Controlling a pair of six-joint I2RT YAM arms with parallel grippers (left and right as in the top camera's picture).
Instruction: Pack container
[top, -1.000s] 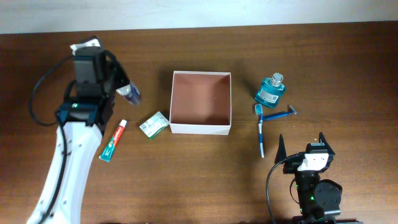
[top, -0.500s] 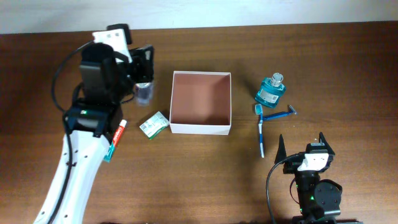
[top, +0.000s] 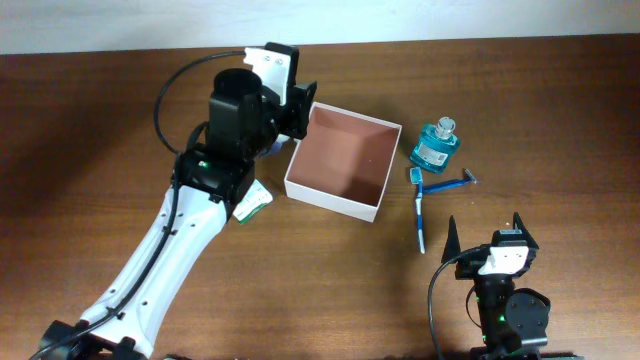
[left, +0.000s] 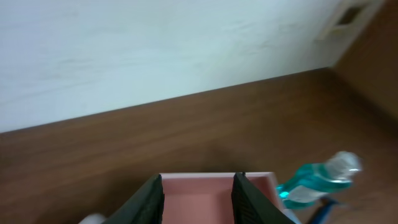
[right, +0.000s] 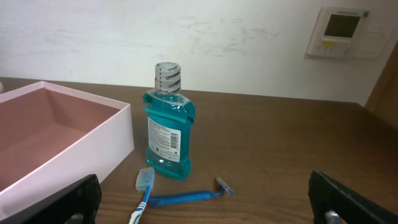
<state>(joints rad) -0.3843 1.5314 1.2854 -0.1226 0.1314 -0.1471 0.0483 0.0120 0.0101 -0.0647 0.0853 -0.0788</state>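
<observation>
1. The box (top: 345, 160) sits skewed at mid-bench (top: 100, 120), with a blue bottle (top: 435, 145) just to its right.
2. The left tool (left: 199, 190) hangs over the box's left wall, fingers apart and pinching nothing.
3. The right tool (top: 485, 235) is spread wide, near the toothbrush (top: 420, 215).

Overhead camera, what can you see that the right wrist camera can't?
Only the overhead shows the left arm and the green-and-white packet half tucked under it. Only the right wrist view shows the wall panel. Both show the container, the teal bottle, the blue toothbrush and the blue razor.
</observation>
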